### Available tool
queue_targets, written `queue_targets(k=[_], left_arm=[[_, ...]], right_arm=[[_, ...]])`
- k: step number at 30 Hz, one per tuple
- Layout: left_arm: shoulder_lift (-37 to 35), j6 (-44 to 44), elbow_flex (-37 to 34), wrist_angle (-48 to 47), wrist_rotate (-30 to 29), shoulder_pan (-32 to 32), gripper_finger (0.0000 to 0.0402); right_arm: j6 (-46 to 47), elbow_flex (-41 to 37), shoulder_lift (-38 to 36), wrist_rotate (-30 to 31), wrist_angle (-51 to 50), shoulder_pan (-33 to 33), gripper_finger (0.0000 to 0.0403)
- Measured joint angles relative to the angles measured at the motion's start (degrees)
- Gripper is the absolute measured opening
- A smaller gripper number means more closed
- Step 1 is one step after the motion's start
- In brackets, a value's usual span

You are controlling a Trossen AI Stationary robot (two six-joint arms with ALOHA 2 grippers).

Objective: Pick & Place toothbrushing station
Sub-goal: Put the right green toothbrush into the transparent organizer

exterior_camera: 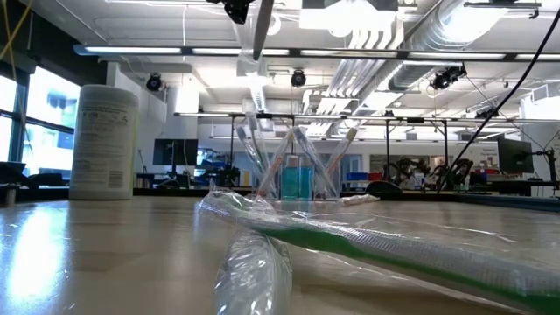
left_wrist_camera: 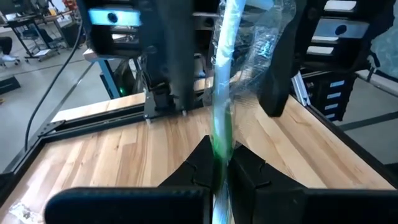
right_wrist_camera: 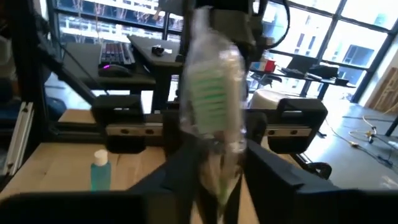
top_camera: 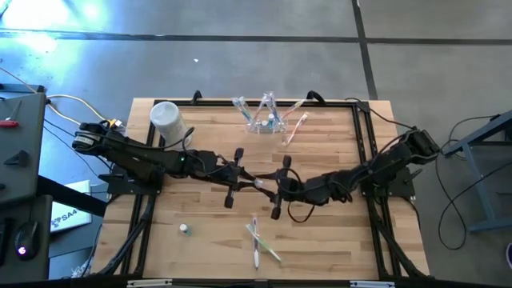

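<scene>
Gripping a crinkly-wrapped green toothbrush (left_wrist_camera: 221,93) — left claw (left_wrist_camera: 219,177)

The counter (top_camera: 200,240) was smooth pale wood, the toothbrush (left_wrist_camera: 221,118) sat in shiny, crinkly clear plastic wrap, and the white canister (top_camera: 167,121) looked matt.

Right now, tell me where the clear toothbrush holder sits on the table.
In the high view the clear toothbrush holder stands at the table's far edge, near the middle, right of the white canister, with a loose toothbrush just beside it.
</scene>
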Motion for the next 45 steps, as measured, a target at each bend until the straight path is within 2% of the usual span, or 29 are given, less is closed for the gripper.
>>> queue_targets(k=[5, 6, 9, 14, 19, 23, 26, 29, 33, 36, 39, 41, 45], left_arm=[[0.00, -0.09, 0.00, -0.22, -0.08, -0.04, 0.0014], [0.00, -0.35, 0.00, -0.25, -0.10, -0.03, 0.0018], [0.00, -0.98, 0.00, -0.22, -0.38, -0.02, 0.0051], [-0.04, -2.21, 0.00, -0.61, -0.59, -0.02, 0.0130], [-0.04, -4.57, 0.00, -1.86, -0.90, 0.00, 0.0210], [-0.07, -4.55, 0.00, -3.79, -7.71, -0.04, 0.0243], [-0.07, -4.66, 0.00, -6.59, -13.87, 0.02, 0.0247], [-0.07, -4.67, 0.00, -8.31, -17.36, 0.02, 0.0247], [-0.07, -4.68, 0.00, -9.66, -18.57, 0.02, 0.0248], [-0.09, -4.72, 0.02, -10.53, -18.73, 0.02, 0.0248], [-0.09, -4.81, 0.02, -11.82, -18.86, 0.02, 0.0248], [-0.09, -4.81, 0.02, -12.19, -19.34, 0.02, 0.0248], [-0.09, -4.76, 0.02, -12.16, -20.13, 0.02, 0.0248]], right_arm=[[-3.47, 0.00, 0.00, -0.01, -0.73, 0.62, 0.0024], [-4.29, 0.00, 0.00, 0.16, -0.73, 0.77, 0.0017], [-5.03, 0.00, 0.00, 0.46, -0.78, 0.95, 0.0015], [-5.45, 0.00, 0.01, 0.83, -2.21, 0.98, 0.0012], [-4.57, -0.11, -0.86, 9.02, -10.31, 1.82, 0.0012], [-0.27, -0.09, -3.72, 15.19, -19.34, 2.31, 0.0012], [5.10, -0.09, -7.18, 21.87, -29.54, 2.40, 0.0012], [14.00, -0.08, -10.32, 29.58, -42.11, 1.30, 0.0012], [24.71, -2.91, -15.23, 31.18, -54.24, -3.17, 0.0012], [31.40, -9.05, -20.00, 31.73, -58.96, -8.48, 0.0012], [31.38, -16.81, -25.84, 28.61, -53.12, -13.92, 0.0012], [25.28, -21.72, -28.97, 23.93, -40.10, -17.15, 0.0012], [7.66, -31.47, -31.61, 3.20, -5.35, -23.78, 0.0012]])
